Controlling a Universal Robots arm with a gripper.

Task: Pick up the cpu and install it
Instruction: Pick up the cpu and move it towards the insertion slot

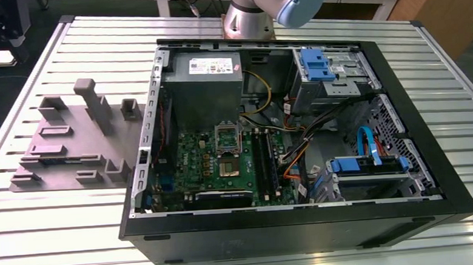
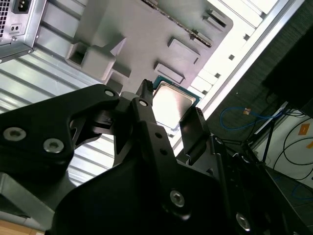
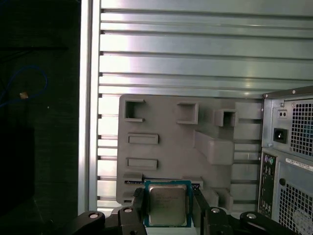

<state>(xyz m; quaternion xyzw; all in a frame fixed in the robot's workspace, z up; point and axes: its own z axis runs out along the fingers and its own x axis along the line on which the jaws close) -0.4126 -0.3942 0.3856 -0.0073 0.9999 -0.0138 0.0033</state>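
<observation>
While the pincer (image 3: 167,208) is closed down to the width of the chip, it grips the cpu (image 3: 167,204) by two opposite edges, one dark finger (image 3: 138,205) pressed against each side of the green rim; the silvery top faces the camera in the first wrist view. Seen in the second wrist view, the same cpu (image 2: 171,104) sits at the very tips of the pincer (image 2: 168,111), its metal lid catching the light, and it looks lifted clear of the surfaces beyond it. Past the pincer's tips lies a grey holder tray (image 3: 166,127) with raised blocks and shallow pockets, resting on the ribbed metal desk (image 3: 195,49). Off to one side of the pincer, beside that tray, stands the back panel of a computer case (image 3: 288,161) with its vents and ports. From the exterior view comes the wider layout: the arm (image 1: 263,9) rises behind the case, whose open side faces up, with the green motherboard (image 1: 222,163) and the power supply (image 1: 204,67) inside.
</observation>
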